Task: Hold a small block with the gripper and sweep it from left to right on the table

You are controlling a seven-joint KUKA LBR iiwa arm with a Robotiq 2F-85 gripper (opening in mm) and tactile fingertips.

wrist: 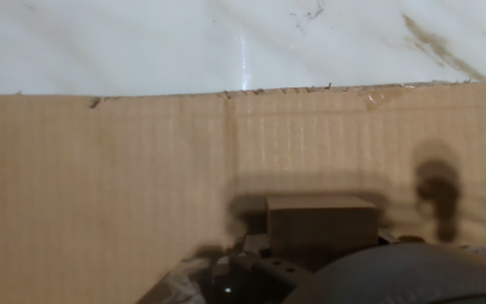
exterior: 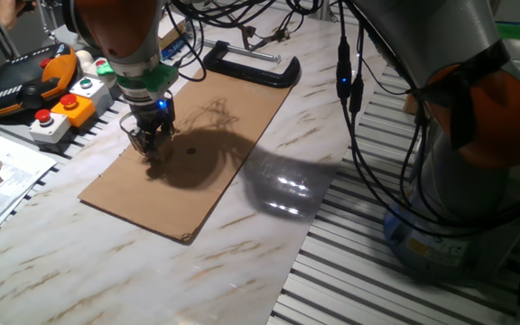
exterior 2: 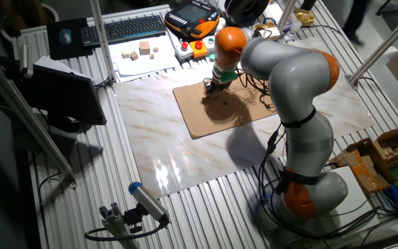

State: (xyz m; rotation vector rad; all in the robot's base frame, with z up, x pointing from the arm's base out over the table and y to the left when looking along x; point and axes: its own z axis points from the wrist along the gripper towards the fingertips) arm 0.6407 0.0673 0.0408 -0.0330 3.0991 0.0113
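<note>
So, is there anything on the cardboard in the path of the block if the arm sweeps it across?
Nothing visible blocks it. The gripper is down on the cardboard sheet, and the hand view shows the small block at its fingers, with bare cardboard ahead. The black C-clamp lies beyond the sheet's far edge.

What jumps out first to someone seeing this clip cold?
The orange and grey arm arcs over the table, its gripper down on the brown cardboard sheet. In the hand view a small block sits at the fingers. A black C-clamp lies behind the sheet.
</note>
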